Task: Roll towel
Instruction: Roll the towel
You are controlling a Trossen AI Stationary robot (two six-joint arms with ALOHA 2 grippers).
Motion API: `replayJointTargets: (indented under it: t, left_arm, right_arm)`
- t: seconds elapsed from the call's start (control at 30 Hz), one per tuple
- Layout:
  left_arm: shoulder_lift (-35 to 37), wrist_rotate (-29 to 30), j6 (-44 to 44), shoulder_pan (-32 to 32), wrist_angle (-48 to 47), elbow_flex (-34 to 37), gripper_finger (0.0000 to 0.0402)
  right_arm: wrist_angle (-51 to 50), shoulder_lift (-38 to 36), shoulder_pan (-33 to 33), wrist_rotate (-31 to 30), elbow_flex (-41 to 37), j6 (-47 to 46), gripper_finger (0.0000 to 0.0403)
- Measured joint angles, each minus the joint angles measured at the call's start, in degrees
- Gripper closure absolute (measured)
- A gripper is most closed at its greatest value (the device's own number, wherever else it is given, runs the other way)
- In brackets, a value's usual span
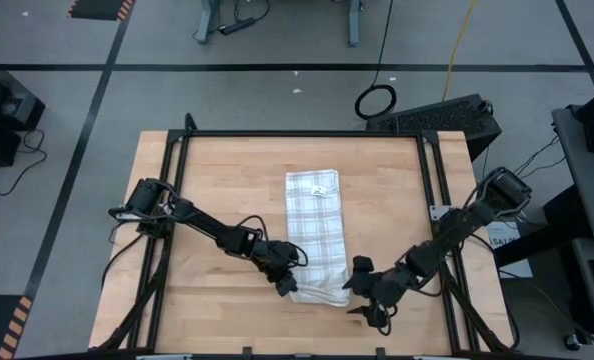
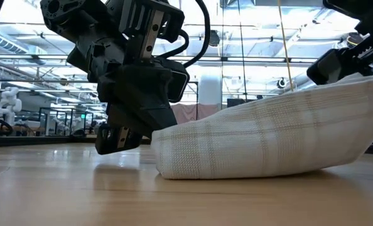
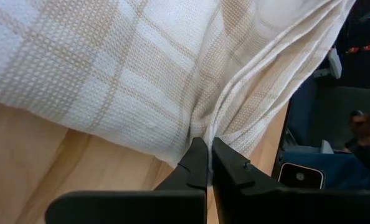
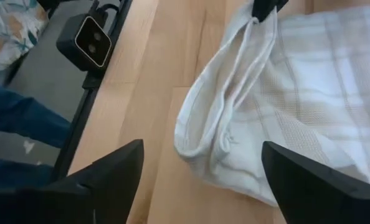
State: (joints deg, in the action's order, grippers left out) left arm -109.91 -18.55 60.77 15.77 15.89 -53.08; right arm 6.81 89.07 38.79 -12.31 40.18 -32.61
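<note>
A white towel (image 1: 314,235) with a tan check lies folded in a long strip down the middle of the wooden table (image 1: 217,170), one end near the far edge and the other rolled into a loose fold near the front edge. The left claw (image 1: 289,284) is pinched tight on the rolled end's left side, while the right claw (image 1: 362,290) sits just beside its right side with fingers spread wide, holding nothing. A small white label (image 1: 320,189) shows near the towel's far end, its writing too small to read.
</note>
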Motion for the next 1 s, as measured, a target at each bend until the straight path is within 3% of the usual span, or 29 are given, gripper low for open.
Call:
replayJointTargets:
  t: [0.43,0.93,1.0]
  left_arm:
    - [0.0,0.1,0.4,0.0,-0.7,0.0,0.0398]
    - [0.0,0.4,0.4,0.0,-0.6,0.0,0.0398]
    - [0.0,0.4,0.4,0.0,-0.5,0.0,0.0396]
  right_arm:
    - [5.3,4.2,0.3,-4.4,0.0,2.3,0.0177]
    - [5.8,4.3,0.3,-4.4,0.0,2.0,0.0384]
    - [5.8,4.3,0.3,-4.3,0.0,2.0,0.0394]
